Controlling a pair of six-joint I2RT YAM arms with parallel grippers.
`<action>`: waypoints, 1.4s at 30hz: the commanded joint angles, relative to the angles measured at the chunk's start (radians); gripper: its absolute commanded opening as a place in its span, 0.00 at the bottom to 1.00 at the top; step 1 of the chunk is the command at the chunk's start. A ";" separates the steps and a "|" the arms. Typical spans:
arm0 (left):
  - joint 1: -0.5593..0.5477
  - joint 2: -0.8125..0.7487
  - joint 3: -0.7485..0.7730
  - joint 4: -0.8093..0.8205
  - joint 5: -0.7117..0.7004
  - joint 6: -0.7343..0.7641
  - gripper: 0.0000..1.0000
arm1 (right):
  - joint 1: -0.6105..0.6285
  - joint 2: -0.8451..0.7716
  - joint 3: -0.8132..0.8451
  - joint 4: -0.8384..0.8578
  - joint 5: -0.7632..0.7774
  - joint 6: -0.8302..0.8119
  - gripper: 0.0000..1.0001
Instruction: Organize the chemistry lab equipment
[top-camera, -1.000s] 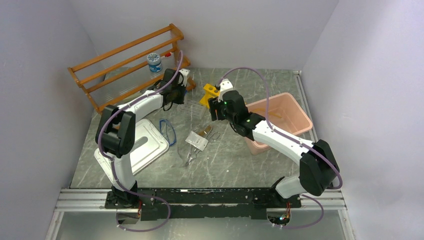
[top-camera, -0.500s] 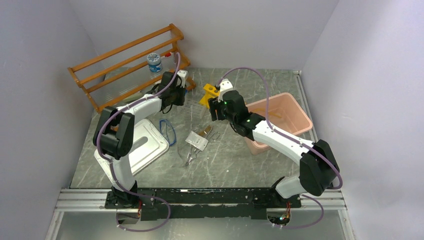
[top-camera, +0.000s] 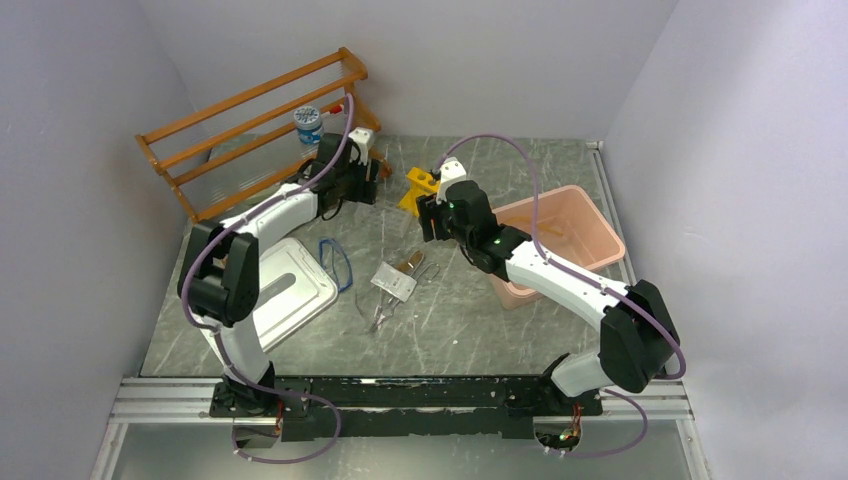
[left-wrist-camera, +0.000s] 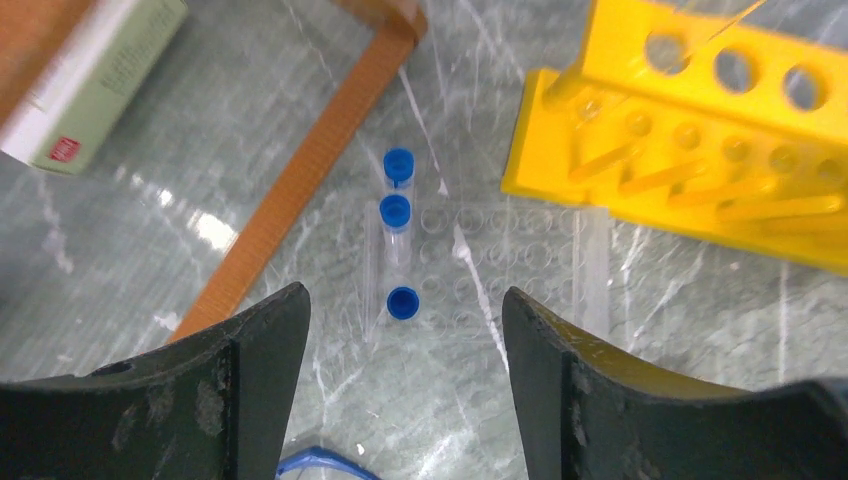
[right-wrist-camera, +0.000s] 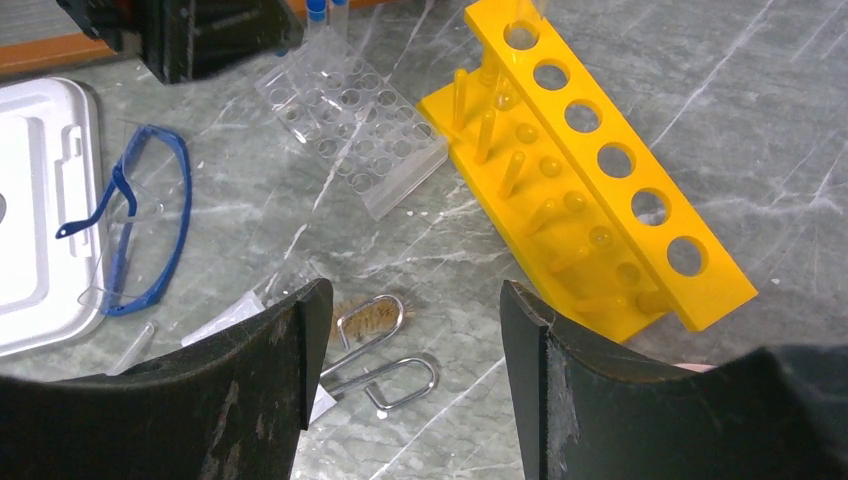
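Note:
My left gripper is open and holds nothing. It hangs over a clear tube rack by the wooden shelf's foot. Three blue-capped clear tubes stand in that rack, the nearest cap just beyond my fingertips. In the top view the left gripper is beside the yellow tube rack. My right gripper is open and empty above a wire-handled brush. A white packet, metal tweezers and blue safety glasses lie mid-table.
An orange-brown wooden shelf rack stands at the back left with a blue-lidded jar on it. A pink bin sits right, under the right arm. A white tray lies near left. A green-white box rests on the shelf.
My left gripper has risen a little and its jaws have opened wide. The right arm has not moved.

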 joint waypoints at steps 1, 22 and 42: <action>0.003 -0.087 0.067 -0.014 0.014 -0.010 0.74 | 0.000 -0.012 0.016 0.000 -0.003 0.020 0.66; -0.012 -0.516 -0.413 -0.168 0.324 -0.340 0.68 | 0.102 0.291 0.147 -0.323 -0.221 0.309 0.64; -0.052 -0.267 -0.556 0.094 0.529 -0.372 0.58 | 0.120 0.405 0.087 -0.240 -0.275 0.457 0.42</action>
